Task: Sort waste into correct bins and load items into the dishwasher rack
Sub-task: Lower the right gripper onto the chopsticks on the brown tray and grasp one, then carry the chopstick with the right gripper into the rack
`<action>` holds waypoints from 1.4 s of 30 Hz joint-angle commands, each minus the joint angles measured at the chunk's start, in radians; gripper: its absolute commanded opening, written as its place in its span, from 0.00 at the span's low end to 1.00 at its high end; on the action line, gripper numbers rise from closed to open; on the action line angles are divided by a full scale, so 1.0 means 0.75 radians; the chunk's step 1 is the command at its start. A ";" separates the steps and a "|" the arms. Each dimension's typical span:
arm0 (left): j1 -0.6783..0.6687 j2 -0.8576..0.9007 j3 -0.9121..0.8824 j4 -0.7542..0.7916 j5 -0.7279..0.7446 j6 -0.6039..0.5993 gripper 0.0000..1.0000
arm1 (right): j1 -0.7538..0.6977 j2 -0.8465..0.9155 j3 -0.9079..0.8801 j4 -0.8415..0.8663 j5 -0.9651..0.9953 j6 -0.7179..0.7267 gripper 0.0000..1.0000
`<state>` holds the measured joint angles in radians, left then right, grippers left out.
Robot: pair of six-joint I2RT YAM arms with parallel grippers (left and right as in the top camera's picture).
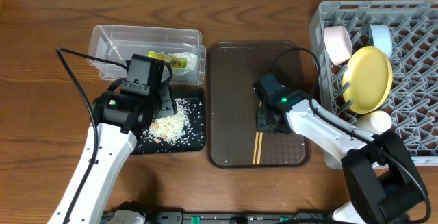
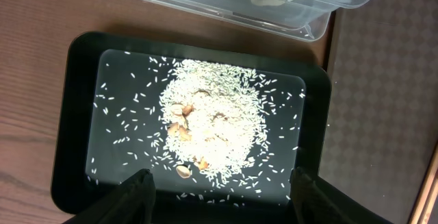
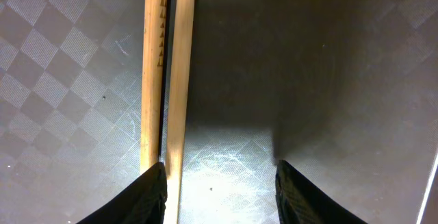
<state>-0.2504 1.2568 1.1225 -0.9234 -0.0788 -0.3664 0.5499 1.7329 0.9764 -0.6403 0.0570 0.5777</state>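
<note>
The pair of wooden chopsticks lies on the brown serving tray. My right gripper is open just above the tray. In the right wrist view the chopsticks run past the left finger of the open jaws, one stick partly inside the gap. My left gripper is open and empty over the black tray, which holds the rice scraps. The clear tub holds the snack wrapper and the tissue. The grey rack holds the yellow plate, pale pink bowl, light-blue bowl and white cup.
The clear tub's edge lies just beyond the black tray in the left wrist view, and the brown tray borders it on the right. The rack stands close to the right of the brown tray. Bare wooden table lies to the left.
</note>
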 commanded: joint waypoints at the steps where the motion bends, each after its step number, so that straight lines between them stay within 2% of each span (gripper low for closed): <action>1: 0.007 0.008 0.007 -0.005 -0.015 -0.008 0.66 | 0.020 0.012 -0.012 0.002 0.021 0.027 0.49; 18: 0.007 0.008 0.007 -0.005 -0.015 -0.008 0.66 | 0.054 0.024 -0.033 0.025 0.019 0.027 0.50; 21: 0.007 0.008 0.007 -0.005 -0.015 -0.008 0.66 | 0.054 0.024 -0.033 0.006 0.020 0.039 0.40; 25: 0.007 0.008 0.007 -0.005 -0.015 -0.008 0.66 | 0.053 0.024 -0.033 -0.034 0.023 0.100 0.17; 29: 0.007 0.008 0.007 -0.005 -0.015 -0.008 0.66 | 0.045 0.015 -0.027 -0.034 0.025 0.105 0.01; 35: 0.007 0.008 0.007 -0.005 -0.015 -0.008 0.66 | -0.072 -0.100 0.121 -0.143 0.024 -0.103 0.01; 42: 0.007 0.008 0.007 -0.005 -0.015 -0.008 0.66 | -0.346 -0.258 0.383 -0.384 0.024 -0.444 0.01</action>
<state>-0.2504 1.2568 1.1225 -0.9237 -0.0784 -0.3664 0.3611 1.5909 1.2045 -0.8978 0.0608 0.4019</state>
